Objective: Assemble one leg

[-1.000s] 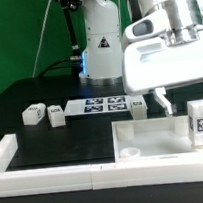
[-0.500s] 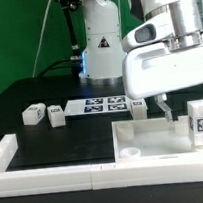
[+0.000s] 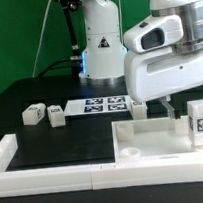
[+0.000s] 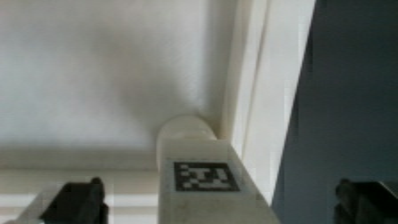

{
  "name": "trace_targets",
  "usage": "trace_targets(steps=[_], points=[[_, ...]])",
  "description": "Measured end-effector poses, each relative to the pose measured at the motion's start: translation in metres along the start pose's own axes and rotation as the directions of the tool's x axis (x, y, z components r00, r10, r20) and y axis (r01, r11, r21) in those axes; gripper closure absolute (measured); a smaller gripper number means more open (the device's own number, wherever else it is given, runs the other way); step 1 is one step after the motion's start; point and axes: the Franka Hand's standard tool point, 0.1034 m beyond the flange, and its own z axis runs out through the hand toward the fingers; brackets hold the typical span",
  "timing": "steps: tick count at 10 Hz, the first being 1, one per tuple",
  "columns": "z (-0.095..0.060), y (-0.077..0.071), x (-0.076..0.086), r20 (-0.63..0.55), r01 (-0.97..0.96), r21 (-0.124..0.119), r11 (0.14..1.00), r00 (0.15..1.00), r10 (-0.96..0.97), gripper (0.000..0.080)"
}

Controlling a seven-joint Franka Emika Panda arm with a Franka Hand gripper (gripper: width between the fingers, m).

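The leg (image 3: pixel 200 118) stood upright near the front edge of the worktop (image 3: pixel 53 139), toward the corner at the exterior view's right, just beside the outer wall of the panel (image 3: pixel 144 144). Its long axis ran vertical, with the tag face toward the exterior camera. In the wrist view it appeared between the fingers (image 4: pixel 71 200) of the gripper (image 4: pixel 217 200), which were spread wide and touched nothing. A good grasp, I judged, meant descending centred, closing squarely on flat sides, and keeping the leg plumb.
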Motion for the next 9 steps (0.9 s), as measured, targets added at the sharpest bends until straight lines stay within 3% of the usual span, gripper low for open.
trace_targets(steps=[3, 5, 7, 8, 9], points=[[-0.0017, 0.0000, 0.0097, -0.014, 0.002, 0.000, 1.000, 1.000, -0.002, 0.0151], [-0.0021, 0.0027, 0.0098, -0.019, 0.023, -0.021, 1.000, 1.000, -0.023, 0.0151], [0.0005, 0.0009, 0.0085, -0.022, 0.027, -0.023, 0.999, 0.999, -0.028, 0.0151], [0.0010, 0.0004, 0.0085, -0.022, 0.029, -0.023, 0.999, 0.999, -0.029, 0.0273], [0.0009, 0.0008, 0.0086, -0.022, 0.028, -0.023, 0.999, 0.999, -0.029, 0.0273]])
